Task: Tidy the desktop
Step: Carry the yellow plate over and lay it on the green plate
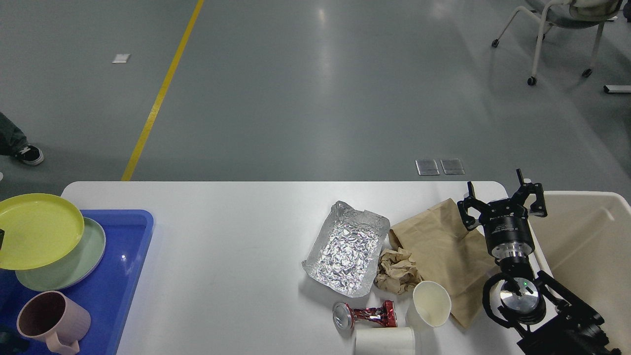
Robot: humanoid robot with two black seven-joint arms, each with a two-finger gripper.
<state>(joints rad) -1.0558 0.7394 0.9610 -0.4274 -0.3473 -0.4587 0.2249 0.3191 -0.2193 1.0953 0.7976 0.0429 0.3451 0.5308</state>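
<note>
The white desktop (222, 236) carries a crumpled foil tray (347, 246), a brown paper bag (438, 241), a wad of brown paper (397, 270), a crushed red can (365, 314), an upright paper cup (431, 303) and a white cup on its side (384, 341). A yellow plate (39, 229) is held in the air over a green plate (74, 268) in the blue tray (128, 256). Only a dark sliver of my left gripper (1, 239) shows at the plate's left edge. My right gripper (502, 199) stands open beside the bag's right edge, holding nothing.
A pink mug (49, 320) sits at the front of the blue tray. A beige bin (591, 246) stands off the desktop's right end, just past my right arm. A wheeled chair (557, 29) and someone's shoe (29, 155) are on the grey floor beyond.
</note>
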